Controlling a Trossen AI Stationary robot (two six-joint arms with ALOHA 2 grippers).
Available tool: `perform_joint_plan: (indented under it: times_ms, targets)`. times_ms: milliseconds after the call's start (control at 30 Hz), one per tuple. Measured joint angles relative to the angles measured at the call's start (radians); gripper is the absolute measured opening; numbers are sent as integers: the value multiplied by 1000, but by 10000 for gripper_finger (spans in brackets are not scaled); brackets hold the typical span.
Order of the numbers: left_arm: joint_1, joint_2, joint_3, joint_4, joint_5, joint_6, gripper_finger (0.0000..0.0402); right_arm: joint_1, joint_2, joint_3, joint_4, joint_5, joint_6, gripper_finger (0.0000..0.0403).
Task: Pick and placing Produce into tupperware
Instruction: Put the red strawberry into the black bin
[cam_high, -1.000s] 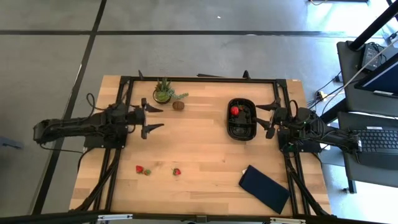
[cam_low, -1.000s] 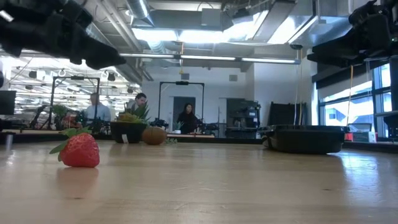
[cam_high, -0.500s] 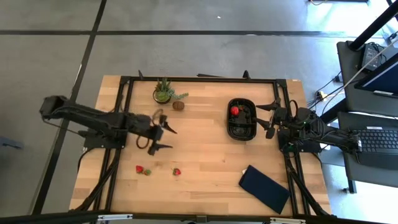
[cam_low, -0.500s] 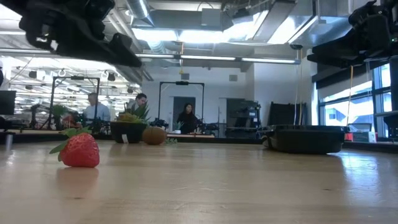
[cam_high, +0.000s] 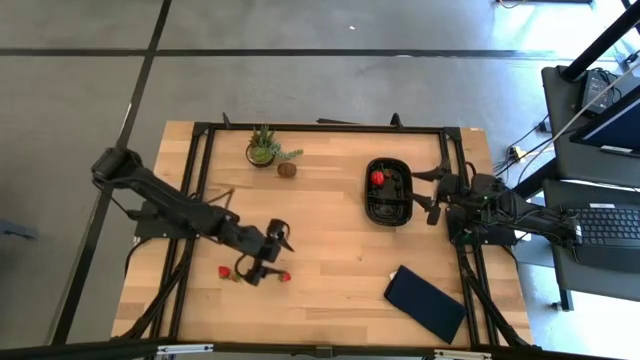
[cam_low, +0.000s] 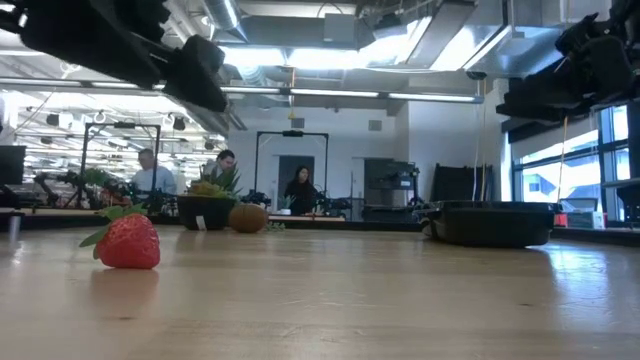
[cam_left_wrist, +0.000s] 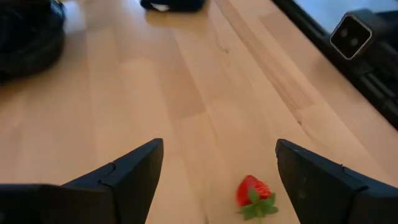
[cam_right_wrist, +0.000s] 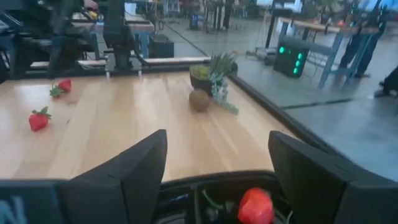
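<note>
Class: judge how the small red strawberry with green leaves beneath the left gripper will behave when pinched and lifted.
The small red strawberry with green leaves looks light and soft, so probably easily bruised. Its tapered shape may slip or pivot between the open left gripper fingers. Lying sideways, it might roll if nudged.

A red strawberry (cam_left_wrist: 253, 193) (green top toward the camera) on bare wood between parted jaws

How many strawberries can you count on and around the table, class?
3. One strawberry lies inside the black tupperware. Two lie on the bare wood near the front-left: one left of the left claw, one just beside it. More may be hidden.
</note>
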Motion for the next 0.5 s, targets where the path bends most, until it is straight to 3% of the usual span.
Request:
perform_joint_plan:
  times_ms: [500]
  targets:
    - [-47,217,64,-33,-1,-141,302,0,0,0,-24,-1,62,282]
